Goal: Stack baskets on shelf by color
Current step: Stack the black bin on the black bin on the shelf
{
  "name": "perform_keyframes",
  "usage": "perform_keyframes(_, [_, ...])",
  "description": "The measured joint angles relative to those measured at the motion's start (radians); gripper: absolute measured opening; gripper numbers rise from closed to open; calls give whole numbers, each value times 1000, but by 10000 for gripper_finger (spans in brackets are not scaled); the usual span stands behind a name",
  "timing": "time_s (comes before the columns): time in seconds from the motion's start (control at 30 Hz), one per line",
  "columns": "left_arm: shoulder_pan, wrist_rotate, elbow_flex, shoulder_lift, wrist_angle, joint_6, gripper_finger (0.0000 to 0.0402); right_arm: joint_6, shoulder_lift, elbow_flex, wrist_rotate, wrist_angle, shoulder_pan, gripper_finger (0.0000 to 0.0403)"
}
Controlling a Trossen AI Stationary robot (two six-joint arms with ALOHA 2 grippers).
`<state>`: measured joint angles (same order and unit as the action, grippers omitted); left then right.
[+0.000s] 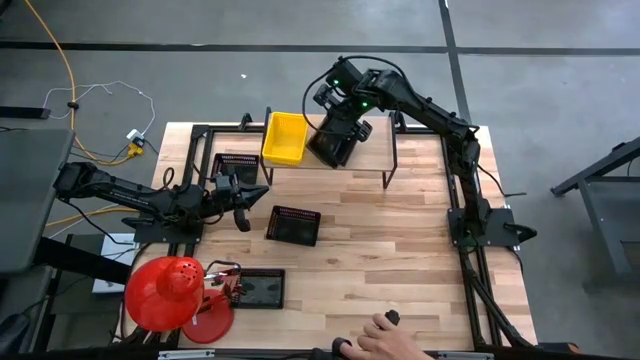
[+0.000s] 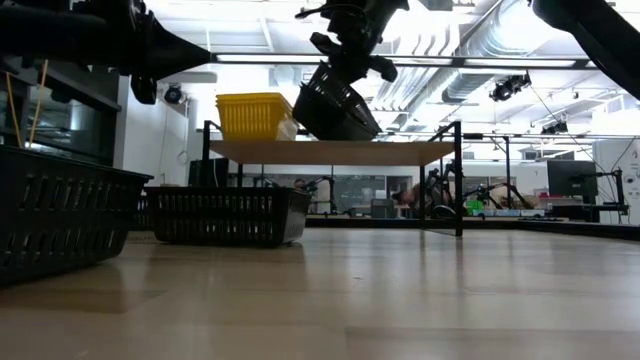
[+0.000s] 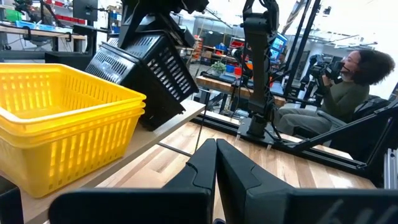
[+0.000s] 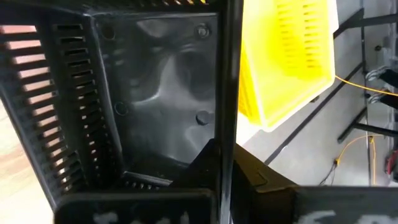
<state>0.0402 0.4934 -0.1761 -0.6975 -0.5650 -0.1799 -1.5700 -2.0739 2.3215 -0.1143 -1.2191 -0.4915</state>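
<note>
Right gripper [image 1: 340, 118] reaches over the light wood shelf on black legs [image 1: 410, 150], jaws clamped on the rim of a black perforated plastic basket [image 1: 333, 142]. It sits tilted, lower edge on the shelf, beside the yellow perforated baskets [image 1: 284, 138]. Left gripper [image 1: 240, 195], jaws together, waits high over the table [image 1: 400, 250]; another black basket [image 1: 294, 225] lies near.

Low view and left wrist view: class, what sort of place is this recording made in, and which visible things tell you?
Probably a robotics lab or workshop. Exposed ceiling ducts run overhead, workbenches with equipment stand behind the shelf, and a seated person operates a device beside the table frame.
</note>
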Motion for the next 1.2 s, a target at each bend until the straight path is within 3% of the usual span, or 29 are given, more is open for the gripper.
perform_keyframes(0.13, [0,0,0,0,0,0,0,0,0,0,-1,0,0,31])
perform_keyframes(0.4, [0,0,0,0,0,0,0,20,1,0,2,33,0,138])
perform_keyframes(0.6, [0,-7,0,0,4,0,0,-7,4,0,43,42,0,164])
perform_keyframes(0.77, [0,-10,0,0,7,21,0,38,40,0,112,41,-7,152])
perform_keyframes(0.9, [0,-10,0,0,7,60,0,227,88,1,124,38,-40,124])
perform_keyframes(1.13, [0,78,-2,1,-23,178,0,554,106,-21,-9,-135,-160,15])
perform_keyframes(1.2, [0,95,-16,5,-21,222,0,604,107,-62,-7,-144,-178,9])
